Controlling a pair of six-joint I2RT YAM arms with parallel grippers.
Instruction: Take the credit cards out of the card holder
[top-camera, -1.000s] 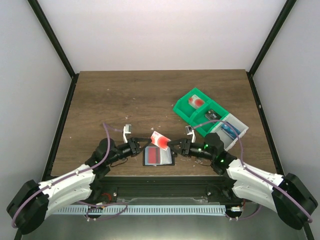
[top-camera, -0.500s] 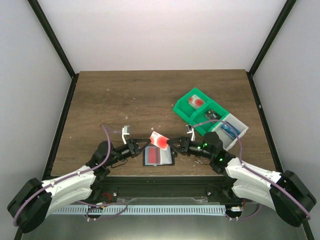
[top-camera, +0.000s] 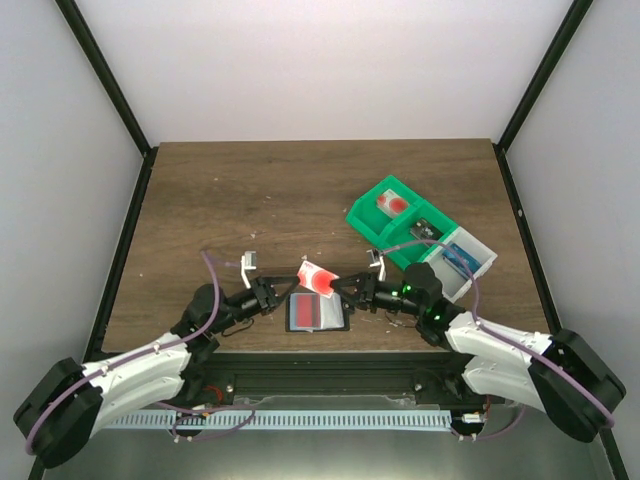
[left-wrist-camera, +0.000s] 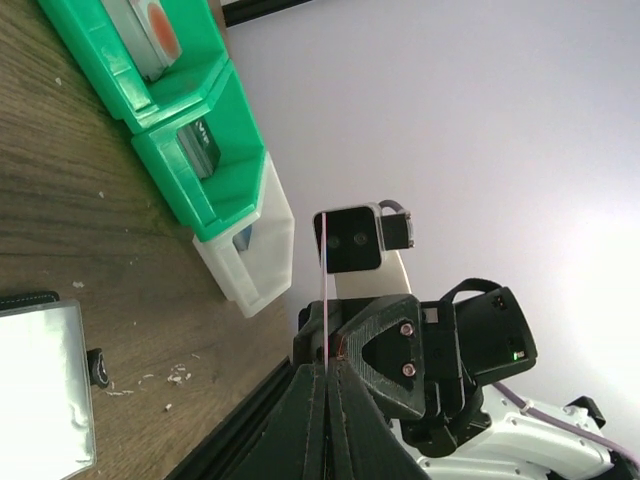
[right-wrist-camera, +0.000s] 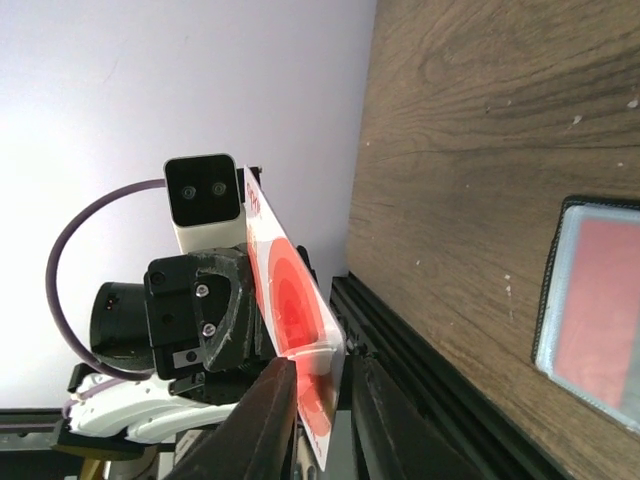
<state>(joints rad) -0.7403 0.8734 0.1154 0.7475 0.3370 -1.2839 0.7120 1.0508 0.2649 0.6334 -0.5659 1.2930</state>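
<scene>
A white credit card with a red blotch (top-camera: 318, 277) is held up in the air above the open black card holder (top-camera: 317, 313). My left gripper (top-camera: 291, 291) is shut on the card's left edge. In the left wrist view the card (left-wrist-camera: 323, 280) shows edge-on between the closed fingers of my left gripper (left-wrist-camera: 328, 372). My right gripper (top-camera: 345, 290) is open, with its fingers on either side of the card's other end (right-wrist-camera: 290, 300); a gap shows on one side. The holder (right-wrist-camera: 595, 300) lies flat with a red card under its clear window.
A green tray (top-camera: 395, 215) with a clear-white tray (top-camera: 462, 262) beside it stands at the right, with cards inside. Both also show in the left wrist view (left-wrist-camera: 170, 120). The black frame rail runs along the table's near edge (top-camera: 320, 365).
My right gripper has partly closed, and its fingers now straddle the card. My left gripper still holds the card.
</scene>
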